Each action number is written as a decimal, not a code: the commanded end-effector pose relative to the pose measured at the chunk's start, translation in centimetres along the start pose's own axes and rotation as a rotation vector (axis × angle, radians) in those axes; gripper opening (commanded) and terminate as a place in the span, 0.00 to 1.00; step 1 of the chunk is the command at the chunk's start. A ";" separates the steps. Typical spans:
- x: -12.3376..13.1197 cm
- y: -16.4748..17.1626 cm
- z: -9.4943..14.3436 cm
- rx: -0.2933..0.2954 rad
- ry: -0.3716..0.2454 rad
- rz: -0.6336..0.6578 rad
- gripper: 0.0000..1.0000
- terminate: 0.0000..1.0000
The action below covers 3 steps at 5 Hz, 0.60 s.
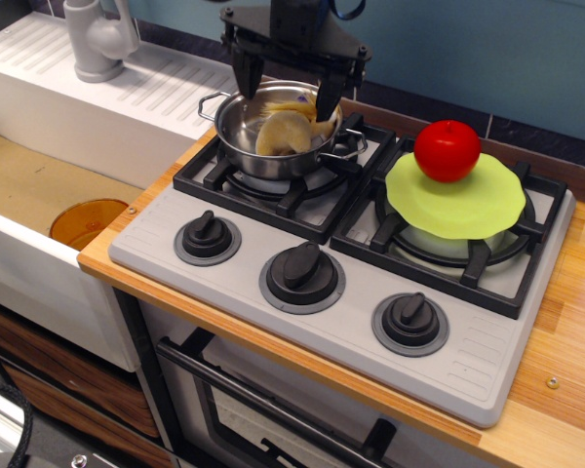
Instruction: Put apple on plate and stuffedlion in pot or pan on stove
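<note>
jaws: spread, holding nothing, gripper (290,88) directly above the pot. stove (341,283): on the bench. plate (455,195): right burner. pot (278,127): left burner, rim close either side of the jaws; room straight up. apple (448,150): on plate. stuffedlion (283,132): lying inside pot, just below jaws.

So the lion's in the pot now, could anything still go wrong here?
Possibly. The open gripper has its fingers straddling the stuffedlion inside the pot, so lifting out could snag the plush or nudge the pot on its grate. The apple sits near the back edge of the plate, so a bump to the stove might roll it off.
</note>
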State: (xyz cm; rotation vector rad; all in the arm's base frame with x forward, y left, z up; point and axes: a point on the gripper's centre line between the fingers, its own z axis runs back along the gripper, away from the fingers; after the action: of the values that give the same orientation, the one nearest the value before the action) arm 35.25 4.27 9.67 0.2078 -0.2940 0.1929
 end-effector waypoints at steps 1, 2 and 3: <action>1.0 -1.3 3.7 0.004 -0.056 -0.006 1.00 0.00; -0.5 -3.6 5.6 0.001 -0.034 0.028 1.00 0.00; -1.9 -6.0 6.9 -0.005 -0.022 0.071 1.00 0.00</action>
State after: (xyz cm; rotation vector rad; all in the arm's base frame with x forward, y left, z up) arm 32.04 -3.19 11.84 0.2109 -0.2508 0.2525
